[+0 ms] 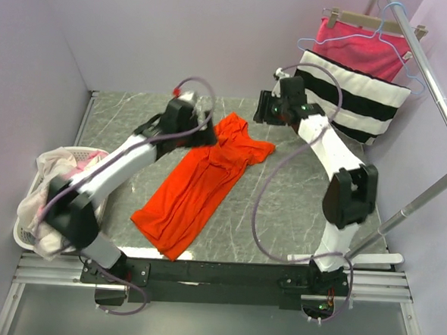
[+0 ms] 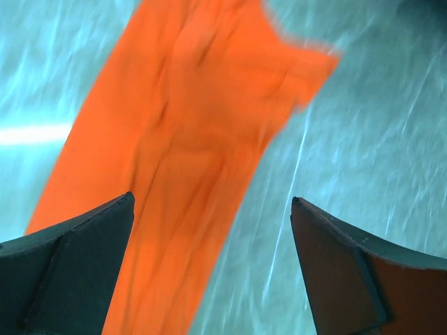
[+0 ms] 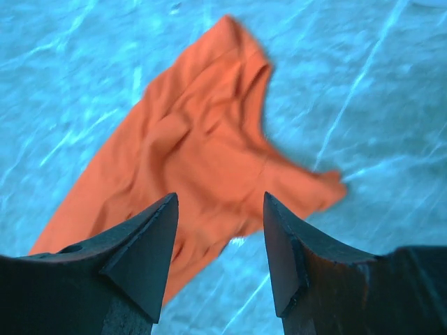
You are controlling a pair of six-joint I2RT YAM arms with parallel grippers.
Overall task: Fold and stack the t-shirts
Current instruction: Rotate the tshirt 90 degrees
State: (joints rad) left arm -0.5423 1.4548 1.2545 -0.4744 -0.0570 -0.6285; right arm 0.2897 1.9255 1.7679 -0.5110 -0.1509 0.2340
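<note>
Orange-red t-shirt (image 1: 203, 185) lies in a long strip on the table (image 1: 231, 232).
Left gripper (image 2: 211, 202) and right gripper (image 3: 220, 199) hover above its far end, jaws apart on both, gripping nothing.

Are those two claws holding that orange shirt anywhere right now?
No. The left gripper and right gripper are both open above the orange t-shirt, which lies on the table; neither holds anything.

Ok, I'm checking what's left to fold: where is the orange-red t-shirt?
Top view: the orange-red t-shirt lies in the middle of the table, slanting near-left to far-right, right of the laundry basket.
</note>
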